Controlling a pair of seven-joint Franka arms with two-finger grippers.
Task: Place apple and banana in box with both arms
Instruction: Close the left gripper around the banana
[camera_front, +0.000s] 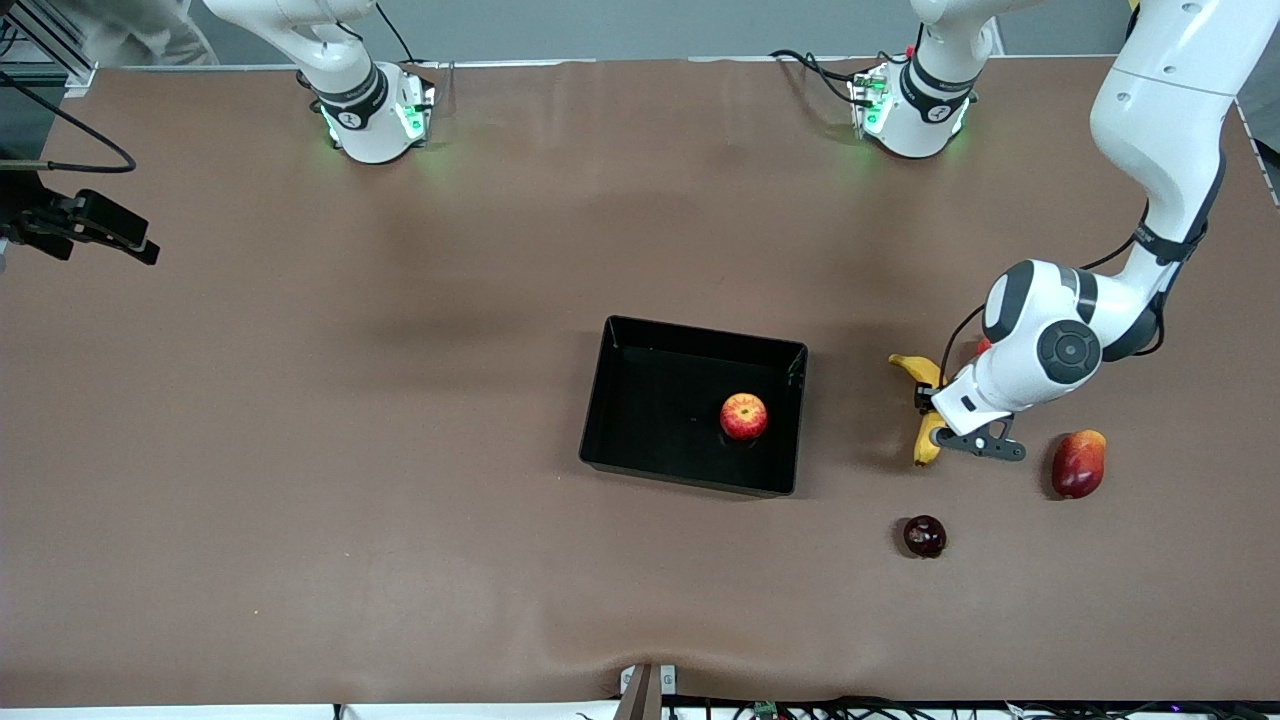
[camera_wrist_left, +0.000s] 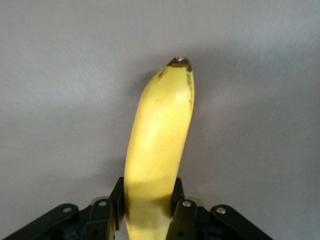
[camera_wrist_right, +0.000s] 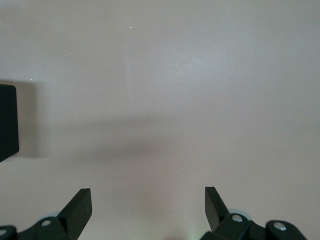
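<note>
Beside the box (camera_front: 600, 400), banana (camera_front: 926, 445) lying lengthwise toward front camera, left end effector (camera_front: 925, 412) clamping its middle, right end effector (camera_wrist_right: 148, 205) agape.

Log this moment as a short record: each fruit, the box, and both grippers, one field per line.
apple: inside the box, toward the left arm's end of it
banana: on the table beside the box, toward the left arm's end
left gripper: shut on the banana, low at the table
right gripper: open, empty, over bare table; arm waits
mango: on the table beside the left gripper
dark purple fruit: on the table, nearer the front camera than the banana
</note>
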